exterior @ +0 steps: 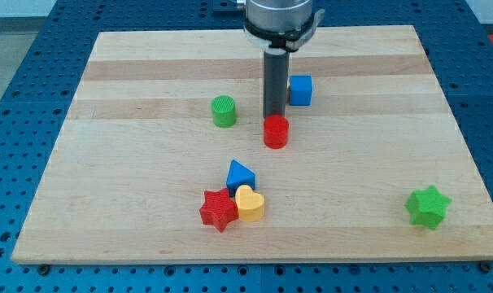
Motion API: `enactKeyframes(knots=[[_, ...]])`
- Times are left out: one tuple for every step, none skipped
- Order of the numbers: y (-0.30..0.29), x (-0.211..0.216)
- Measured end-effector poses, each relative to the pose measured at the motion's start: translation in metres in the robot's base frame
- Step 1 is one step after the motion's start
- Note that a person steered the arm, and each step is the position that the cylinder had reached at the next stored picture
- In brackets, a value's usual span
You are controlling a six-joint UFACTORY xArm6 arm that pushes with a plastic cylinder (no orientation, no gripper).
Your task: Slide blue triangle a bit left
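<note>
The rod is standing upright near the view's top centre, and there are no jaws to release or clench here, only my tip (272, 119), which is sitting right behind the red cylinder (276, 131); whether it is touching I cannot tell. Just to the tip's right, toward the view's top, the blue cube (300, 90) is resting. To its left the green cylinder (224, 111) is standing apart. The blue triangle (240, 176) is lying well below the tip, slightly left, touching the yellow heart (250, 203), with the red star (219, 209) pressing against that heart. A green star (428, 206) is sitting far off toward the wooden board's (149, 57) lower right.
</note>
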State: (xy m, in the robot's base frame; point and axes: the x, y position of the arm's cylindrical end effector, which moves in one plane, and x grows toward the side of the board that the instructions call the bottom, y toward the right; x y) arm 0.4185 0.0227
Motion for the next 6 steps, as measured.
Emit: enactKeyframes(knots=[[0.000, 0.023], [0.000, 0.045], [0.000, 0.062], [0.000, 0.068], [0.003, 0.068], [0.015, 0.068]])
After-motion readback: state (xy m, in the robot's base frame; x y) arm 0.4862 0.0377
